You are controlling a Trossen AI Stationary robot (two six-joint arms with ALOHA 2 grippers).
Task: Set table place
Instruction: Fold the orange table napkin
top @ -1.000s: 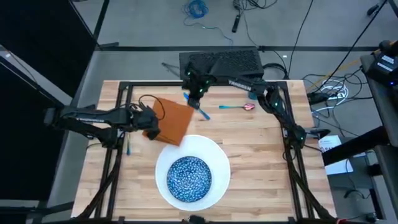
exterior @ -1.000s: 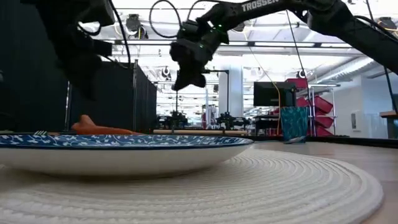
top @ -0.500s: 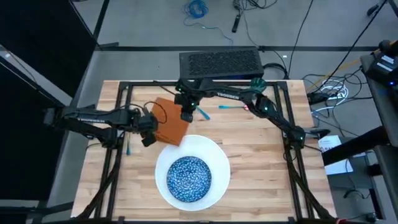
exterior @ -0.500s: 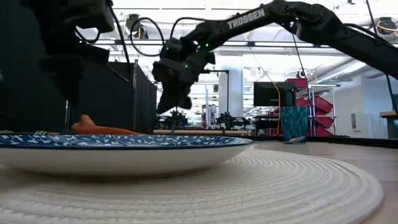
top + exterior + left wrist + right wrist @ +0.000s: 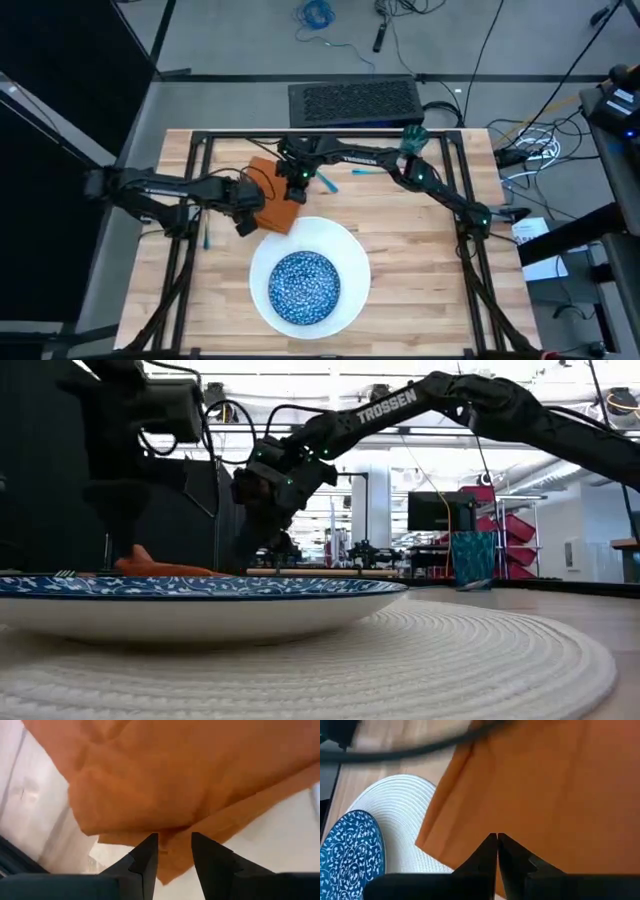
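Observation:
An orange cloth napkin (image 5: 278, 212) lies flat on the table (image 5: 420, 280), left of centre and just beyond a white round woven mat (image 5: 350, 245). A blue patterned plate (image 5: 305, 285) sits on the mat. My left gripper (image 5: 174, 840) is open, its fingers standing over the napkin's left edge (image 5: 165, 832). My right gripper (image 5: 497, 836) is shut and points down over the napkin's middle (image 5: 560, 795). In the low view both hang low over the napkin (image 5: 160, 568). My left gripper's open fingers stand on either side of a folded edge of the napkin (image 5: 172, 834), and I cannot tell whether they touch it. My right gripper's shut fingertips (image 5: 492, 845) point down at the napkin's top face, and I cannot tell whether they touch it.
Light-blue cutlery pieces lie beyond the napkin (image 5: 327, 181) and further right (image 5: 365, 170). Another piece (image 5: 205, 235) lies near the left rail. A small teal cup (image 5: 413, 137) stands at the far right. The black rail frame (image 5: 195, 150) borders the table.
My right gripper has moved from the far middle of the table toward the near-left and down, ending over the napkin. My left gripper has shifted a little toward the right, closer to the napkin's edge. The napkin has stayed in place.

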